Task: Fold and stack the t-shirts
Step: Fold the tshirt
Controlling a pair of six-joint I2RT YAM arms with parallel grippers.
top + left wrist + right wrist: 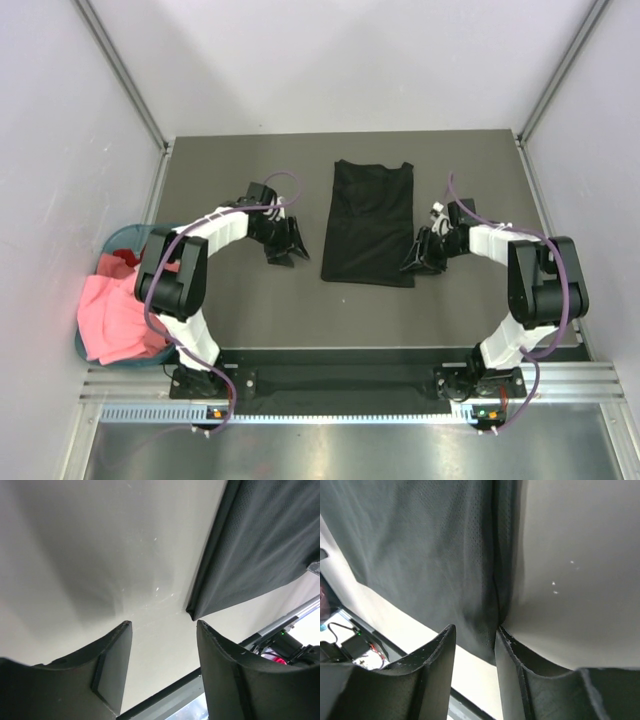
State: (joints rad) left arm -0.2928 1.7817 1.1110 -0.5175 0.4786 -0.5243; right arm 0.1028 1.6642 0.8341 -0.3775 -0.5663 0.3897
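Plainly, the bench [240, 320] carried the black t-shirt [368, 222] flat between both sets of fingers, its long axis running away from the arm bases. The right fingers [416, 262], narrowed to a slim gap with nothing clearly pinched, sat at its right edge by the near corner. The left fingers [286, 252], spread wide and empty, stood just off the opposite corner, so the right arm looked nearer.

Even, bright light; soft shadows; sharp focus.
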